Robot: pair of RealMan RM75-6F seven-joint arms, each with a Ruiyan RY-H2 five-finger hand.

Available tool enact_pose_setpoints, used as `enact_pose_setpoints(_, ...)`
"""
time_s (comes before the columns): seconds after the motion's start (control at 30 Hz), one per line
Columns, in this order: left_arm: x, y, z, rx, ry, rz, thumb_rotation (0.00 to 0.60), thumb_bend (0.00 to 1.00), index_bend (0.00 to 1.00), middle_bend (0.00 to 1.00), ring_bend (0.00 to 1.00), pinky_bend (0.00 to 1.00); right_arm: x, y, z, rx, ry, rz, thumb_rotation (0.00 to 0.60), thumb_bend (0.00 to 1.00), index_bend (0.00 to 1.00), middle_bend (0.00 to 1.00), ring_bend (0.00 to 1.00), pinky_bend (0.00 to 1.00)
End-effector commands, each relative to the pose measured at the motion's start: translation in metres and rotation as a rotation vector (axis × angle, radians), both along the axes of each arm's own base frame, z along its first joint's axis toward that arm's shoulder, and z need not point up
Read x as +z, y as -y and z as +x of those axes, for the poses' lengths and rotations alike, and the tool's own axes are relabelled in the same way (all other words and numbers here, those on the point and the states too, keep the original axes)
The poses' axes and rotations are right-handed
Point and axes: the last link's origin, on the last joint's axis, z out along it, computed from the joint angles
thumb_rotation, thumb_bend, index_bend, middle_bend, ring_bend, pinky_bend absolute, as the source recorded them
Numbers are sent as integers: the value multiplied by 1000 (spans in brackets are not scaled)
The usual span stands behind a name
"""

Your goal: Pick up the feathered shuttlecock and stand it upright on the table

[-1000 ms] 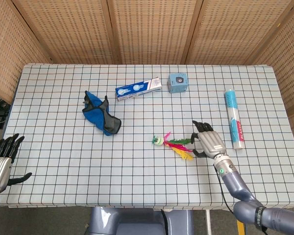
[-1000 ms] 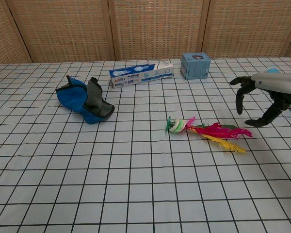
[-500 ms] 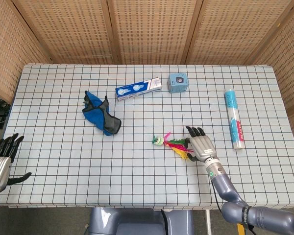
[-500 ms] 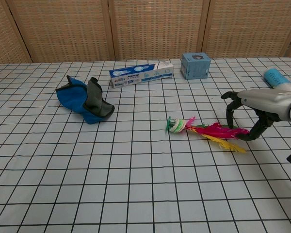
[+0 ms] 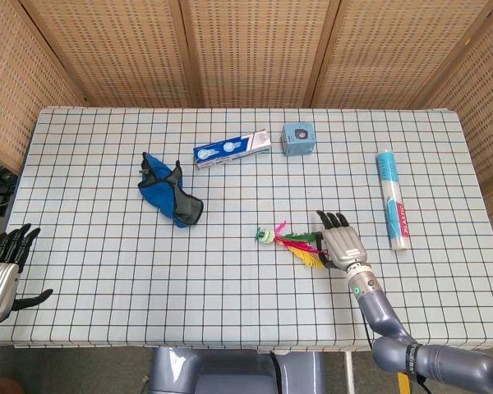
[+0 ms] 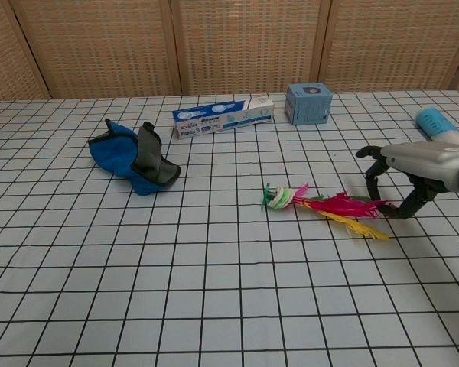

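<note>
The feathered shuttlecock (image 5: 292, 241) (image 6: 321, 206) lies on its side on the checked table, its white-and-green base pointing left and its pink, yellow and green feathers pointing right. My right hand (image 5: 339, 243) (image 6: 408, 170) hovers over the feather tips. Its fingers (image 6: 372, 181) curve down on the far side of the tips and its thumb (image 6: 410, 205) on the near side. They close together on the pink feather's tip. My left hand (image 5: 3, 272) hangs off the table's near left corner with its fingers spread, holding nothing.
A crumpled blue and grey cloth (image 5: 168, 190) (image 6: 134, 160) lies at the left. A toothpaste box (image 5: 231, 148) (image 6: 223, 116) and a small blue box (image 5: 297, 139) (image 6: 308, 103) sit at the back. A blue-capped tube (image 5: 392, 198) (image 6: 436, 122) lies right of my right hand.
My right hand has come down and to the left until it straddles the feather tips, then eased slightly right. The shuttlecock and my left hand have not moved.
</note>
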Motion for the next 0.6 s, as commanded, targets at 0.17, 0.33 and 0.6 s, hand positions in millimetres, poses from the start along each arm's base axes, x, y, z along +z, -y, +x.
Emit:
enact_pose_setpoints(0.17,1,0,0,1,3,2,600,0,0,0,0,0,1,1,0,5,-5,-4,600,648,687,115,0,0)
enact_pose_setpoints(0.33,0,0,0,-3,5,-3,600,0,0,0,0,0,13,0,7,44,20,-42,600,658,738,157,0,0)
enact_pose_setpoints(0.6,2,3,2,-11,19,-5,600,0,0,0,0,0,54,-2,24,191,18,-159,600,660,782,206,0,0)
